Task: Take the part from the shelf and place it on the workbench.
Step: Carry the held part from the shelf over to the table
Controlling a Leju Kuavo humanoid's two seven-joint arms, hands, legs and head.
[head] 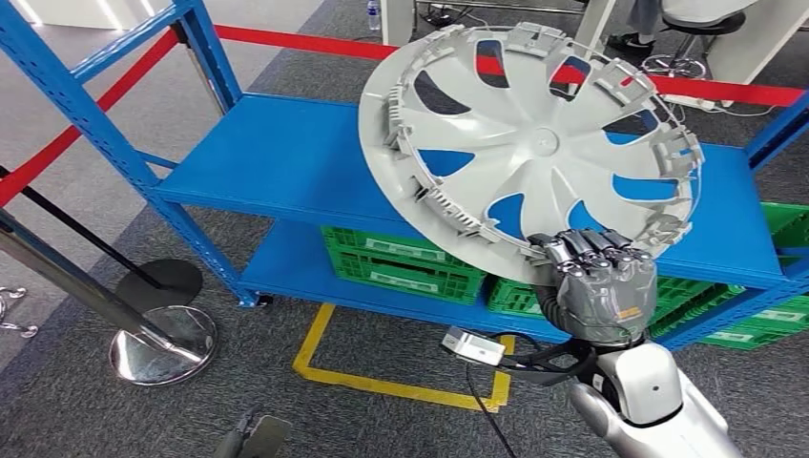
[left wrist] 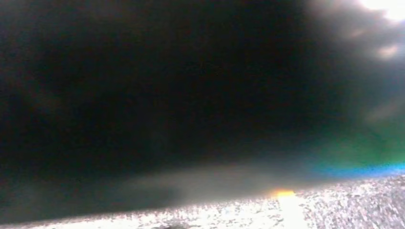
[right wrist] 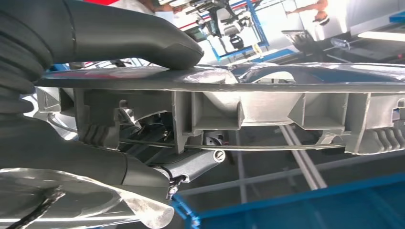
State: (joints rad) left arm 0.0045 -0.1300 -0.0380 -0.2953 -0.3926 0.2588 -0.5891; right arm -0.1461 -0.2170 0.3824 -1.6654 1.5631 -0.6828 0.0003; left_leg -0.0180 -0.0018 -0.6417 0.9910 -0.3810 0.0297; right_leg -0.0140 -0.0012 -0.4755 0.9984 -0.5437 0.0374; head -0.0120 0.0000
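Note:
The part is a large grey wheel cover (head: 534,143) with curved spokes and clips around its rim. It is held up in the air, tilted, in front of the blue shelf (head: 286,162). My right hand (head: 596,286) grips its lower rim from below. Seen from the right wrist, the thick grey thumb (right wrist: 143,33) presses on one face of the wheel cover's rim (right wrist: 267,107) and the darker fingers (right wrist: 95,164) close on the other face.
Green crates (head: 405,262) sit on the shelf's lower level. A red barrier tape (head: 286,43) runs behind the shelf, and chrome stanchion bases (head: 162,343) stand on the floor at the left. Yellow tape (head: 382,382) marks the grey carpet.

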